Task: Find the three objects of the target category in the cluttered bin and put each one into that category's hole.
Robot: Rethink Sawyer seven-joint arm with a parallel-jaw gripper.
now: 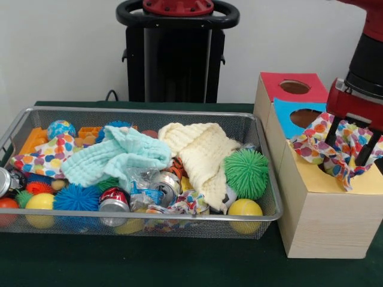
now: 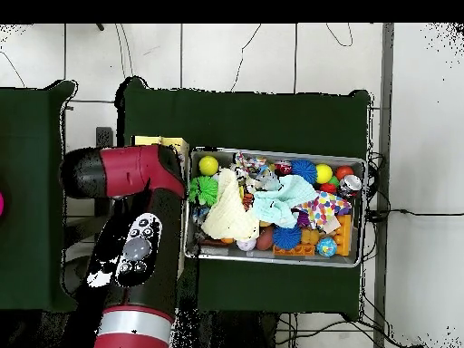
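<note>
Holding a spotty cloth (image 1: 326, 149) in the gripper (image 1: 353, 156) over the yellow hole (image 1: 333, 169) — not dropped yet, more cloths left in the bin (image 1: 143, 222).

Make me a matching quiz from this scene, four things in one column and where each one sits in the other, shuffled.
Things:
1. green spiky rubber ball
2. polka-dot patterned cloth
3. pale cream knitted cloth
4. crushed silver drink can

Places:
A. at the wire bin's left end
B. draped across the bin's middle
C. in the gripper, over the yellow box top
D. near the bin's right end

Pairs: 1-D, 2-C, 3-B, 4-A
</note>
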